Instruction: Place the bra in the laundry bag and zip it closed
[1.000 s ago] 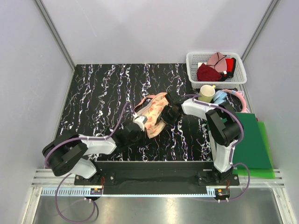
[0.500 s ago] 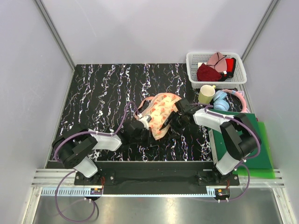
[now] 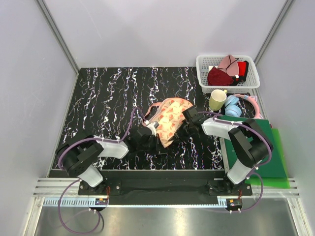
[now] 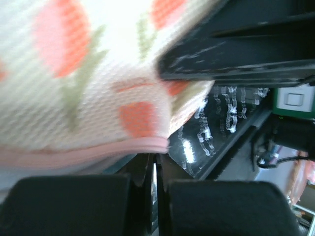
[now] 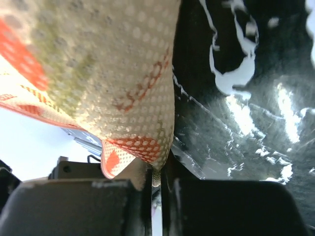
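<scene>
Laundry bag (image 3: 172, 115) slants far right to near left (long axis diagonal); left gripper (image 4: 153, 167) and right gripper (image 5: 156, 177) pinch its edges.

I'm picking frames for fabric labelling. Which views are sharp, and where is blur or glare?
Top external view: evenly lit and sharp, laundry bag clear. Left wrist view: bag too close to the lens, print soft and blurred. Right wrist view: bag's mesh dots readable, but bright glare streaks on the glossy table.

I see white basket (image 3: 201, 73) far right on marbled table (image 3: 108, 98), dark red garment (image 3: 219, 76) inside; yellow mug (image 3: 217, 100) just beside; green mat (image 3: 268, 147) nearer.
</scene>
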